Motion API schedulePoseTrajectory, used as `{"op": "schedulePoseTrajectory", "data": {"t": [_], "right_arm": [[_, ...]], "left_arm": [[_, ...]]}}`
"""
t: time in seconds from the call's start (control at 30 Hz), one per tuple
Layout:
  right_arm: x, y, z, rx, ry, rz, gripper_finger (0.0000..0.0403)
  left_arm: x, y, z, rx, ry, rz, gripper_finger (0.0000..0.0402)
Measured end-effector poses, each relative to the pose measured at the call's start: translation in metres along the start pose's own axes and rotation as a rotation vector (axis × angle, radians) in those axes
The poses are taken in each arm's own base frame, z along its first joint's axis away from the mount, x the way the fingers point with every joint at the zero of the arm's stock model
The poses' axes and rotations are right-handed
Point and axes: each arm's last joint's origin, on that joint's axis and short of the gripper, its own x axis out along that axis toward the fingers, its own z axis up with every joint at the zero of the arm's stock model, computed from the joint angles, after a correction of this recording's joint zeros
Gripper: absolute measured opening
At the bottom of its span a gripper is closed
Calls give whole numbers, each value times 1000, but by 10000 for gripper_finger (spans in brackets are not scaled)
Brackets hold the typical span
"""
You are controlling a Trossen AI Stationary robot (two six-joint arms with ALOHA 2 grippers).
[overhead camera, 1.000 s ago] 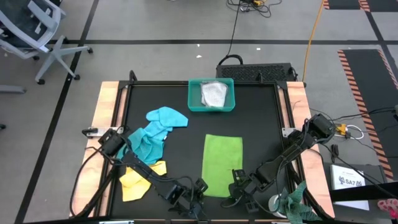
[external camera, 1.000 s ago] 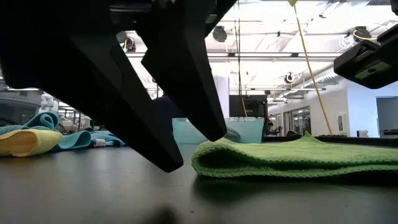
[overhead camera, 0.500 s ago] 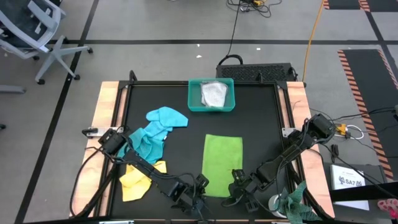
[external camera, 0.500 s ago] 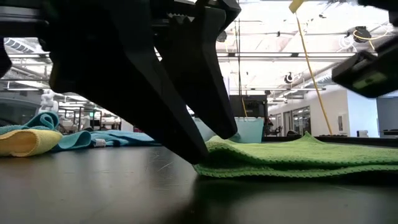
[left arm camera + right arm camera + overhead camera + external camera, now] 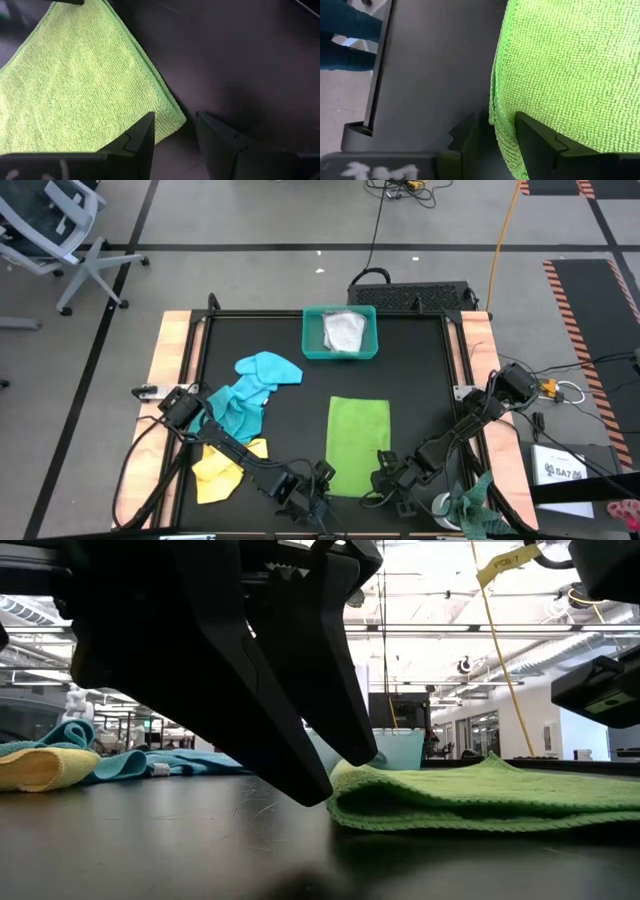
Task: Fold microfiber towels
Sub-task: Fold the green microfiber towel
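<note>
A lime green towel (image 5: pixel 358 442) lies folded flat at the table's middle. My left gripper (image 5: pixel 318 488) is open at the towel's near left corner (image 5: pixel 175 118), which reaches into the gap between the fingers. My right gripper (image 5: pixel 384 483) is open at the near right corner, with the towel's folded side edge (image 5: pixel 495 120) running between its fingers. Turquoise and light blue towels (image 5: pixel 250 393) lie heaped at the left, partly on a yellow towel (image 5: pixel 222 472). A pale grey towel (image 5: pixel 344 332) lies in the teal tray. My left gripper comes slanting down from the near left, its fingers astride the green towel's near left corner (image 5: pixel 340 790). One fingertip (image 5: pixel 318 795) stands at table level against the corner's edge, the other (image 5: pixel 362 752) over its top. The towel lies on the table. My right gripper stands astride the towel's near right edge; I cannot tell whether it touches.
The teal tray (image 5: pixel 312 340) stands at the far middle. A mottled green-and-white rag (image 5: pixel 478 508) lies off the mat at the near right. Wooden rails (image 5: pixel 170 370) border the black mat, with bare mat right of the green towel.
My left gripper has edged toward the green towel's near left corner and rolled a little; the corner's edge has shifted slightly away from it and stands a bit thicker. My right gripper has sunk a little toward the towel's near right edge.
</note>
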Motion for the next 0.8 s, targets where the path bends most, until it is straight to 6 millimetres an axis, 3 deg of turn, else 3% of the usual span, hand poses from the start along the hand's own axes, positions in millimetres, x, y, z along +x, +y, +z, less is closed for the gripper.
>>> {"op": "schedulePoseTrajectory", "data": {"t": [0.3, 0.67, 0.8], "right_arm": [[0, 2, 3, -4, -28, 16, 125], [0, 1, 2, -3, -26, 12, 125], [0, 1, 2, -2, -23, 10, 125]], "left_arm": [[8, 13, -5, -32, 17, 18, 145], [11, 5, -5, -39, 12, -51, 144], [11, 5, -5, -96, 12, -61, 117]]}}
